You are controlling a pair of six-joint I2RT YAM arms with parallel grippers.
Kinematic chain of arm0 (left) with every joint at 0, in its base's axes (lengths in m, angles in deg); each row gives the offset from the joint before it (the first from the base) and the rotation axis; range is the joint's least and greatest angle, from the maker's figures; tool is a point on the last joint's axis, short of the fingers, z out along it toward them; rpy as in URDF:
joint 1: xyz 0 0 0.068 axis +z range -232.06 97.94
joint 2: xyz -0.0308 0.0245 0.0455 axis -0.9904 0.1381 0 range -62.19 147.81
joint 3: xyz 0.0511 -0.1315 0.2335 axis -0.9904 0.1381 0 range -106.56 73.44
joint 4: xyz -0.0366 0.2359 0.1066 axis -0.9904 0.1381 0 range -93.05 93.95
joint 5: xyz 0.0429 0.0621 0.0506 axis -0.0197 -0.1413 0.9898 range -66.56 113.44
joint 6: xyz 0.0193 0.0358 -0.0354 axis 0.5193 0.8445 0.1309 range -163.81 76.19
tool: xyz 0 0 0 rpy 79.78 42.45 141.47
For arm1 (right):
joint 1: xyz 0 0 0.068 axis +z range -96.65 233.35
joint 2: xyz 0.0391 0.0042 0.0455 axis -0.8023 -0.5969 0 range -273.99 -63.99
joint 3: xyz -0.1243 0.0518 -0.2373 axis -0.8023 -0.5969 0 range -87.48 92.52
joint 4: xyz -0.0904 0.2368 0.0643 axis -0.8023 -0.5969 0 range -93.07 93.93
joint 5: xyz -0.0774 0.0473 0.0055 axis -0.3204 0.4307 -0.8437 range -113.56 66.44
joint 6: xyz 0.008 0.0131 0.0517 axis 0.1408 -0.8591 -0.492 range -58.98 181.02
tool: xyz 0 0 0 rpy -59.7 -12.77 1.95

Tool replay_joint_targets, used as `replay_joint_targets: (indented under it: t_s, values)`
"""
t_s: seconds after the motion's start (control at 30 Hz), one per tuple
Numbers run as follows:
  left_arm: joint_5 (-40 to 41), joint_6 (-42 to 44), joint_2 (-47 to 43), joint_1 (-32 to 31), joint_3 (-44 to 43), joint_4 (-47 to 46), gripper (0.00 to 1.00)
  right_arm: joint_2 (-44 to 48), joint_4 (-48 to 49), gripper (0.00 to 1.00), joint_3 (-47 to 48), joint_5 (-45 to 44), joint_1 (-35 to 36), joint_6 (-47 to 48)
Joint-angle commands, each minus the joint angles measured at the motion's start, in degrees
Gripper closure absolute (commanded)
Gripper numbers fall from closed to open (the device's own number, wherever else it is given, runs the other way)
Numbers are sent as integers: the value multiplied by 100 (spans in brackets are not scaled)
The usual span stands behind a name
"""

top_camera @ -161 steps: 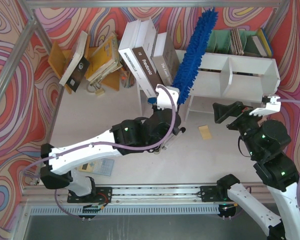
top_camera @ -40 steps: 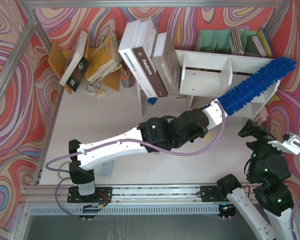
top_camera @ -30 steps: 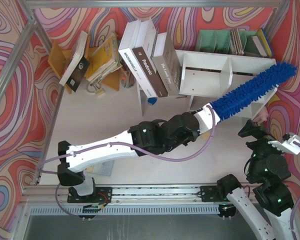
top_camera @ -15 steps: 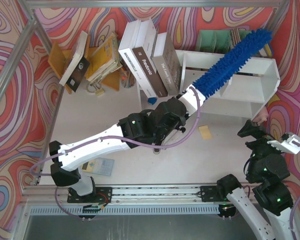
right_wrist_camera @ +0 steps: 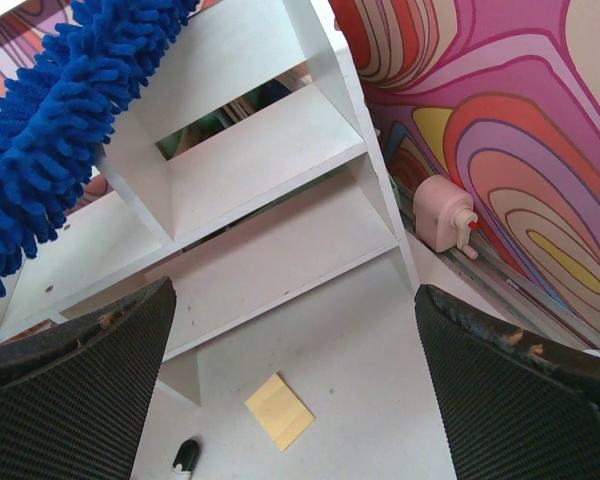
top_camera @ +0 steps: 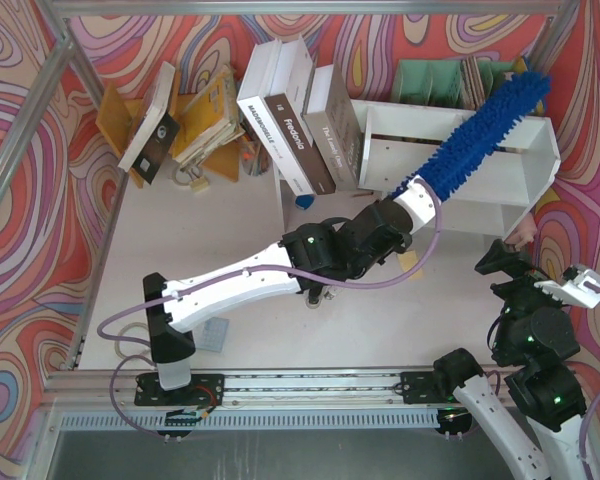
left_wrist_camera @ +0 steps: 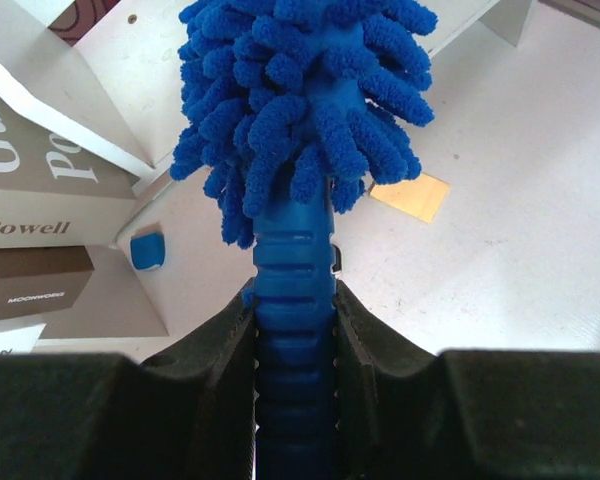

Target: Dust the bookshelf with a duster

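**Left hand**: pressed together on the ribbed blue handle of the duster, one finger on each side of it, just below where the fluff begins.

**Duster:** the fluffy head runs away from the left hand, slanting up and to its right over the bookshelf. The tip is past the far right corner. Whether the fluff touches the boards cannot be told.

**Bookshelf:** white, directly ahead of both hands, and its divider and open compartments are seen from the right wrist.

**Right hand**: fingers spread wide, holding nothing and touching nothing, well short of the bookshelf.

**Yellow note**: flat on the counter, below the right hand and between its fingers in the wrist view.

**Small pink object**: ahead and right of the right hand, beside the bookshelf's end panel.

**Books**: leaning, to the left of the left hand.
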Motion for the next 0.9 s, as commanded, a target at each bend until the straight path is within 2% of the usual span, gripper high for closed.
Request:
replay_joint_targets:
  t_s: [0.0, 0.3, 0.47, 0.87]
  values:
    - [-189, -41, 92, -222, -253, -79, 100, 29, 154, 9, -37, -54, -18, 29]
    - [96, 3, -208, -749, 79, -463, 100, 7, 192, 9, -49, -26, -18, 53]
    - [491, -113, -592, -1009, 660, -736, 100, 21, 187, 9, -62, -52, -18, 52]
    - [3207, -687, -1601, -1956, 2107, -1144, 100, -2, 206, 9, -72, -44, -18, 61]
